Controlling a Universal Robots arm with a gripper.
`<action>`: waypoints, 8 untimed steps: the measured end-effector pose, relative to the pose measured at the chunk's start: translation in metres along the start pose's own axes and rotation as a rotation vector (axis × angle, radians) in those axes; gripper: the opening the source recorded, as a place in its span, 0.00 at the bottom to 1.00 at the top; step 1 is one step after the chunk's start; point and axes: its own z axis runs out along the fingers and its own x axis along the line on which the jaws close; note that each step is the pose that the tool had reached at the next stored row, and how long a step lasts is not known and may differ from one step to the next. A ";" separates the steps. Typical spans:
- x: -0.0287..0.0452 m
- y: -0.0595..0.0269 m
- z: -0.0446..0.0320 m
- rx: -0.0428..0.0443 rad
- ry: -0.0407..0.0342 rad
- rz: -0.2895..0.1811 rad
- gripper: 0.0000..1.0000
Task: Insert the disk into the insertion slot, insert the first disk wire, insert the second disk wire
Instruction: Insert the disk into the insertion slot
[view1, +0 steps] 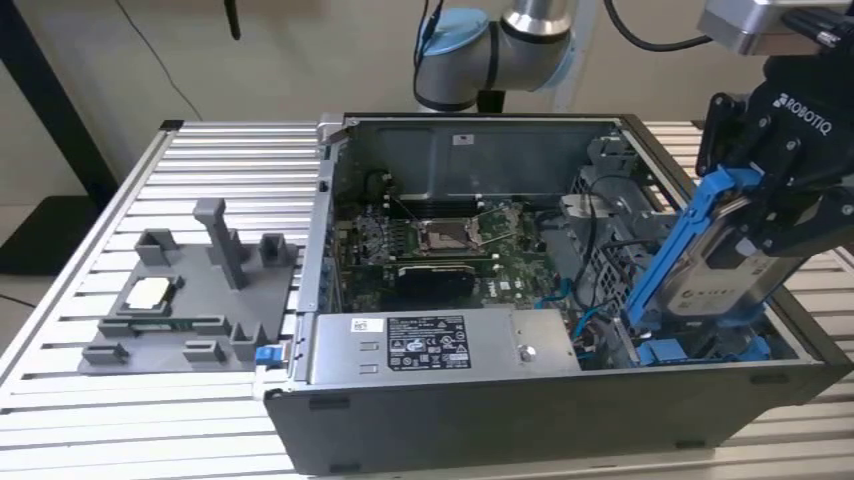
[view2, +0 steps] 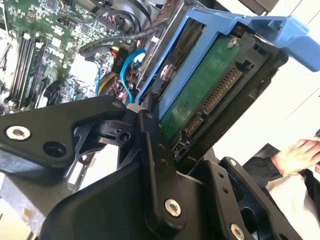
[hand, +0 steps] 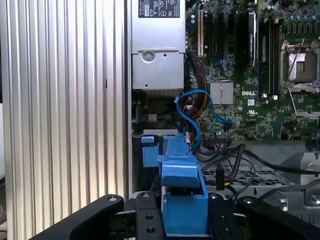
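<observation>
Black two-finger gripper (view1: 754, 205) clenched on upper end of silver-grey hard drive in blue plastic carrier (view1: 707, 285), long axis steeply tilted, lower end at mouth of grey perforated sheet-metal bay (view1: 607, 290), lower right of exterior view.

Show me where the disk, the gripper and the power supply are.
disk (view1: 714, 282), exterior view, white label.
gripper (hand: 185, 214), first wrist view, between its fingertips.
power supply (view1: 427, 343), exterior view, top label.

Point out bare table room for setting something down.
Bare: slatted aluminium table in front of and beyond the grey plastic fixture tray. Crowded: inside the open dark computer case, where the gripper clamps the blue-framed silver disk.
</observation>
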 end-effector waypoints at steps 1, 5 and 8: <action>0.0000 -0.0003 0.0015 0.0001 0.0000 0.000 0.33; -0.0001 -0.0009 0.0072 0.0000 -0.0002 0.000 0.33; 0.0001 -0.0024 0.0094 -0.0001 -0.0003 0.000 0.33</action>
